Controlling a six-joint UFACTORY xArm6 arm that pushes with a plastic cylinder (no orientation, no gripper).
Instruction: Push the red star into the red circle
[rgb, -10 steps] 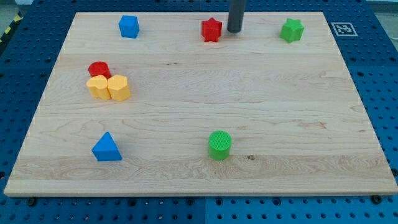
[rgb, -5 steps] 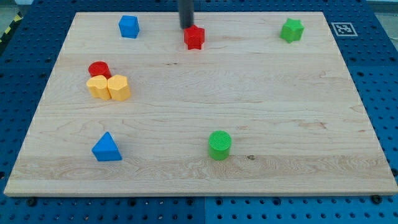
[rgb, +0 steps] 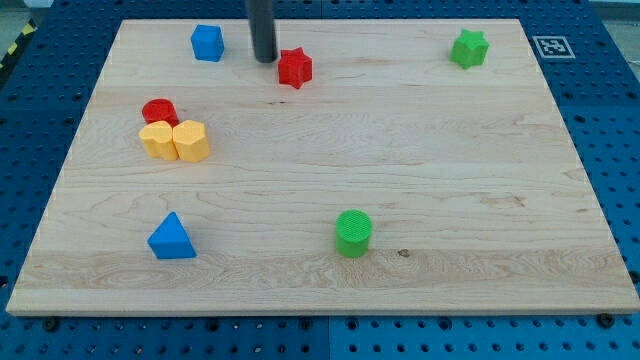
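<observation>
On board: two red blocks (rgb: 294, 68).

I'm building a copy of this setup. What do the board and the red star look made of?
The board looks like pale, smooth wood: grain lines and plank seams show. The red star looks like matte plastic, possibly 3D-printed; its surface is too small to confirm.

My rod runs off the view's top edge above my tip (rgb: 265, 59); yellow blocks (rgb: 175, 141) hide the red circle's (rgb: 158, 109) lower part.
</observation>
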